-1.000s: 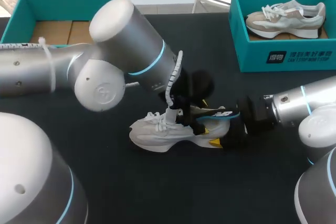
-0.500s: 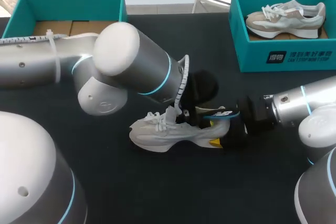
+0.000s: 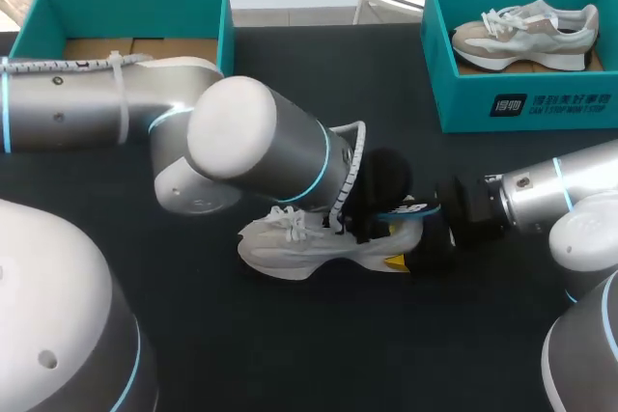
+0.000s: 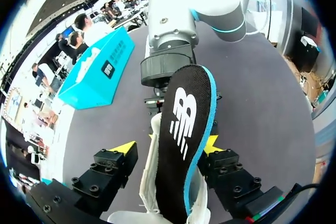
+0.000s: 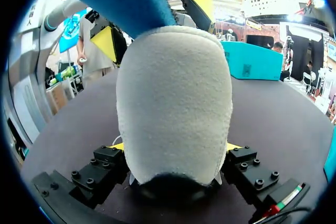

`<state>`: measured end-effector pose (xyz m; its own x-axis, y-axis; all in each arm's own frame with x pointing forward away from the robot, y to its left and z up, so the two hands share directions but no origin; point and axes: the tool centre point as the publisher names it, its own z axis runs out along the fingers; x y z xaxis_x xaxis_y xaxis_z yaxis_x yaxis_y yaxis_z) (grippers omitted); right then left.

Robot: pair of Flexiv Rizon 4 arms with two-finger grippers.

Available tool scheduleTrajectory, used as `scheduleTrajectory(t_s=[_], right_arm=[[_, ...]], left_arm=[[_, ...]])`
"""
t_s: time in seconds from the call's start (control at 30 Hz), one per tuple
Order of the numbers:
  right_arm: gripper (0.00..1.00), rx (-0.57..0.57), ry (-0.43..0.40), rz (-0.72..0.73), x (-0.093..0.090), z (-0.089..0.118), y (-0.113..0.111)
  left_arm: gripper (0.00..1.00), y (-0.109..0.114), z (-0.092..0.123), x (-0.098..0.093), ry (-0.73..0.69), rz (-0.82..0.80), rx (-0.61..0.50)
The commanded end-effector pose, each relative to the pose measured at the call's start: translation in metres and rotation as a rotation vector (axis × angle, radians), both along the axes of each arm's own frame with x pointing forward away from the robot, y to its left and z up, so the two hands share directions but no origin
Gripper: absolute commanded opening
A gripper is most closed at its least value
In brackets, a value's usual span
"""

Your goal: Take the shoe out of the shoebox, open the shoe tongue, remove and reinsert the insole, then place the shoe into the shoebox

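Right end effector [image 5: 176, 150] first: its two yellow-tipped fingers press the heel of the white and pale grey mesh sneaker [image 3: 309, 243] from both sides, so it has hold of the shoe. That sneaker stands on its sole near the middle of the black bench [image 3: 290, 354], toe toward the left edge and heel toward the right edge, with white laces loose over the tongue. Out of its heel opening rises the black insole with a bright blue rim and a white logo [image 4: 181, 145], tilted up over the heel collar. My left end effector [image 4: 167, 146] hangs over the shoe's opening with its fingers spread wide, one on either side of the insole. One tip sits apart from the insole, so it is not gripped. At the bench's far left corner I see an empty teal cardboard shoebox [image 3: 228, 16]. At the far right corner a second teal shoebox [image 3: 454, 94] holds a beige and white sneaker [image 3: 526, 31].
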<state>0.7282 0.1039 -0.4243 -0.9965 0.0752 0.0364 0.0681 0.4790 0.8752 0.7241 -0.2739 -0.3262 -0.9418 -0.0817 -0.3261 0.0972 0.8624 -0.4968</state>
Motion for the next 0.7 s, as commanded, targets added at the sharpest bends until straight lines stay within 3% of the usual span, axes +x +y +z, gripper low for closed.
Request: scheduleTrajectory(t_s=[0.03,0.27,0.37,0.47,0.5,0.57,0.6,0.63,0.7], right_arm=[[0.00,-0.005,0.001,-0.001,0.0000,0.0005,0.0017],[0.00,-0.005,0.001,-0.001,0.0000,0.0005,0.0017],[0.00,-0.005,0.001,-0.001,0.0000,0.0005,0.0017],[0.00,-0.005,0.001,-0.001,0.0000,0.0005,0.0017],[0.00,-0.005,0.001,-0.001,0.0000,0.0005,0.0017],[0.00,-0.005,0.001,-0.001,0.0000,0.0005,0.0017],[0.00,-0.005,0.001,-0.001,0.0000,0.0005,0.0017],[0.00,-0.005,0.001,-0.001,0.0000,0.0005,0.0017],[0.00,-0.005,0.001,-0.001,0.0000,0.0005,0.0017]], left_arm=[[0.69,0.0026,-0.0038,0.0009,-0.011,0.005,-0.007],[0.64,0.0048,-0.0070,-0.0017,-0.034,0.019,-0.001],[0.57,0.0046,-0.0107,-0.0021,-0.037,0.024,0.003],[0.37,0.0071,-0.0107,-0.0044,-0.035,0.027,0.002],[0.35,0.0083,-0.0102,-0.0054,-0.034,0.028,0.001],[0.17,0.0104,-0.0090,-0.0069,-0.033,0.029,-0.001],[0.13,0.0112,-0.0086,-0.0073,-0.033,0.030,-0.002],[0.00,0.0119,-0.0079,-0.0076,-0.031,0.031,-0.004],[0.00,0.0120,-0.0073,-0.0071,-0.023,0.032,-0.003]])
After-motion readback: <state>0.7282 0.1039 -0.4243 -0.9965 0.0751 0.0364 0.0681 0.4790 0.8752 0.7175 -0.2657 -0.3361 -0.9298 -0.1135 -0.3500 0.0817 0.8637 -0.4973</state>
